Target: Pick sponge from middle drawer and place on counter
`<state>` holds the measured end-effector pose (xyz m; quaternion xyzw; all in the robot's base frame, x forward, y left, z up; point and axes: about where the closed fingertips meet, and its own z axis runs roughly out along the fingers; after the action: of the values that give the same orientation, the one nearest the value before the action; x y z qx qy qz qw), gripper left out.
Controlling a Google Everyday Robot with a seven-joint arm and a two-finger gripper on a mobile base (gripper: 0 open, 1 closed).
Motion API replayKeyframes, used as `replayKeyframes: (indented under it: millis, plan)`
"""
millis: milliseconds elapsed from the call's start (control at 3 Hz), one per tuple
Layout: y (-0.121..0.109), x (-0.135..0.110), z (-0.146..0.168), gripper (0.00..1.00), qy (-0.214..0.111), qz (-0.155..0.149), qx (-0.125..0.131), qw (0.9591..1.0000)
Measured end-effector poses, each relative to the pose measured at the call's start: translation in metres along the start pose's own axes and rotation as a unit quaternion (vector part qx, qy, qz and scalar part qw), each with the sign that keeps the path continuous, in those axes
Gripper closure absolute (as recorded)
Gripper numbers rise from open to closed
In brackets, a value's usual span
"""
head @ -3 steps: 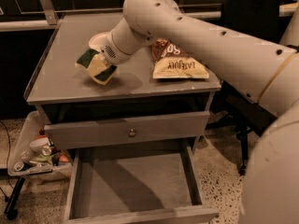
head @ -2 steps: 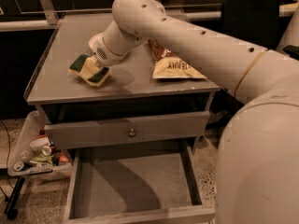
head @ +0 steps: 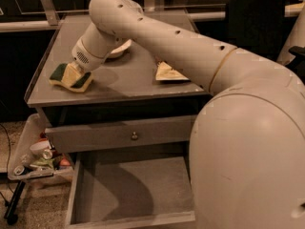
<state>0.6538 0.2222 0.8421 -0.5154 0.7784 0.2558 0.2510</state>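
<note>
Item 1, far left, low: a tray [head: 29, 168] of small clutter stands beside the cabinet, below the level of the surface [head: 128, 82].

Item 2: the sponge [head: 59, 73] lies on the front left corner area of the surface, green layer up, yellow foam beneath, close to the left raised edge.

Item 3: my gripper [head: 74, 72] is down on the middle of the sponge, in contact with it. It is still clamped on the sponge.

Item 4: a white plate [head: 122, 48] sits behind my wrist, partly hidden.

Item 5: below the surface, 1 closed drawer front [head: 105, 136] with a round knob [head: 134, 136].

Item 6: the middle drawer [head: 133, 190] is pulled out, its grey floor bare where it shows.

Item 7: a chip bag [head: 167, 73] lies right of centre on the surface, partly under my arm [head: 190, 51].

Item 8, far right rear: a dark chair [head: 257, 18].
</note>
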Motion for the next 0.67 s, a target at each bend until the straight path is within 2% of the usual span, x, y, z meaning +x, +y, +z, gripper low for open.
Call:
replayKeyframes:
  millis: [333,667]
  plan:
    - [0.0008,-0.0004,0.0007,0.81,0.000,-0.001,-0.001,1.0000]
    - [0.0008,-0.0004,0.0008,0.58,0.001,-0.001,-0.001,1.0000]
